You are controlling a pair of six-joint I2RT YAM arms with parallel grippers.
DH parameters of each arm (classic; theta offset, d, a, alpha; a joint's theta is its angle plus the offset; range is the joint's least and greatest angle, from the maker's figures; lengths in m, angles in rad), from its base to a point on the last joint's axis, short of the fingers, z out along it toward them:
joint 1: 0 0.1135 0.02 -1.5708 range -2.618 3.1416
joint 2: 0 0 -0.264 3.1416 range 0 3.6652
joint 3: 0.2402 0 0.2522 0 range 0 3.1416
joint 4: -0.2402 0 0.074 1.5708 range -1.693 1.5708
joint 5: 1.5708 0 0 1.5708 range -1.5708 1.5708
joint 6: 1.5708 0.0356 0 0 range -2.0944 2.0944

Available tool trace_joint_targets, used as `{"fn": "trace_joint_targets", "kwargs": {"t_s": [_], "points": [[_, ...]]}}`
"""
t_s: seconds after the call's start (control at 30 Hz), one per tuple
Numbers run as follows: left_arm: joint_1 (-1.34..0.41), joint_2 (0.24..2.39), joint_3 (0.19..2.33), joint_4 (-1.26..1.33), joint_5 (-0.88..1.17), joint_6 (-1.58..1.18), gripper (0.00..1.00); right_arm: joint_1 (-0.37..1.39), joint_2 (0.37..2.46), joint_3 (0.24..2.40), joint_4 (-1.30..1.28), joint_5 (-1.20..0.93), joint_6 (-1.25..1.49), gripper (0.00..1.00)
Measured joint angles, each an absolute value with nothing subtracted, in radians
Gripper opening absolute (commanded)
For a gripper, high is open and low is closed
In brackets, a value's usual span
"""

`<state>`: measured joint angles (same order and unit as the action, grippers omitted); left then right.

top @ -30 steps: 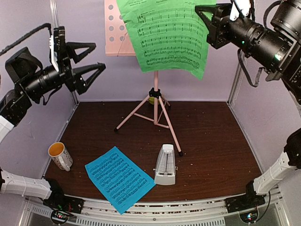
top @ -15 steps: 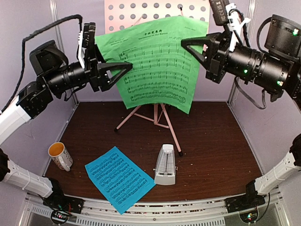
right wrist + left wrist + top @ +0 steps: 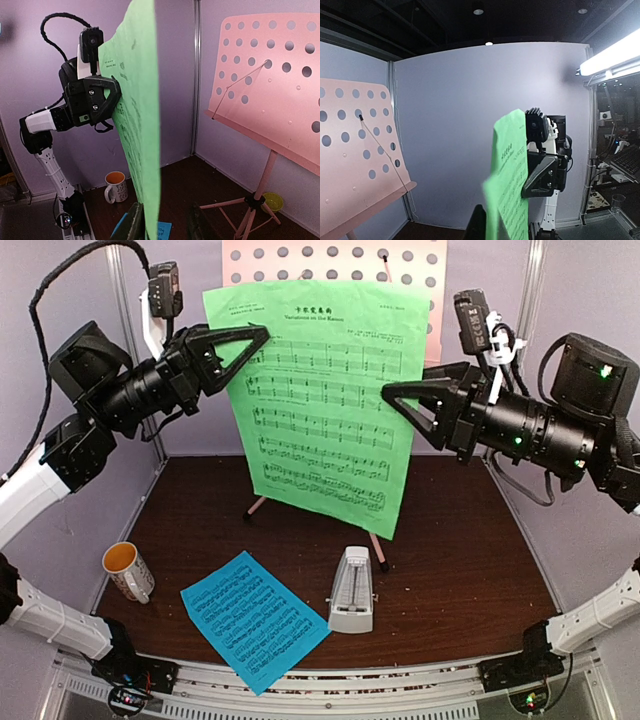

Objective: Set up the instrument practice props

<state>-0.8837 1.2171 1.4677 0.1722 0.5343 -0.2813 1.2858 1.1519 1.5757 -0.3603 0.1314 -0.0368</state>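
Note:
The green sheet [image 3: 320, 400] of printed music hangs in the air in front of the pink music stand's perforated desk [image 3: 330, 260]. My left gripper [image 3: 258, 337] is shut on the sheet's upper left edge. My right gripper [image 3: 405, 385] is open at the sheet's right edge. In the right wrist view the green sheet [image 3: 140, 100] lies against one finger of my right gripper [image 3: 165, 220], with a gap to the other. In the left wrist view the green sheet [image 3: 512, 165] runs down into my left gripper [image 3: 492, 225]. The blue sheet [image 3: 253, 618] and the metronome [image 3: 352, 590] are on the table.
A white patterned mug [image 3: 128, 570] stands at the table's left edge. A small lime-green bowl [image 3: 272, 201] sits behind the stand's tripod legs [image 3: 262, 505]. Purple walls close the table on three sides.
My left gripper has come in and shut on the green sheet's upper left edge. My right gripper has opened. The sheet has dropped lower and now hangs upright.

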Motion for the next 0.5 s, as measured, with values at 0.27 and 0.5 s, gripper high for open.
{"fn": "trace_joint_targets", "kwargs": {"t_s": [0.27,0.5], "points": [[-0.879,1.295,1.545,0.177,0.586,-0.398,0.00,1.272,1.134,1.546,-0.222,0.075,0.033,0.17],[-0.826,1.357,1.607,0.177,0.629,-0.503,0.00,1.261,1.161,1.586,-0.187,0.041,0.052,0.00]]}}
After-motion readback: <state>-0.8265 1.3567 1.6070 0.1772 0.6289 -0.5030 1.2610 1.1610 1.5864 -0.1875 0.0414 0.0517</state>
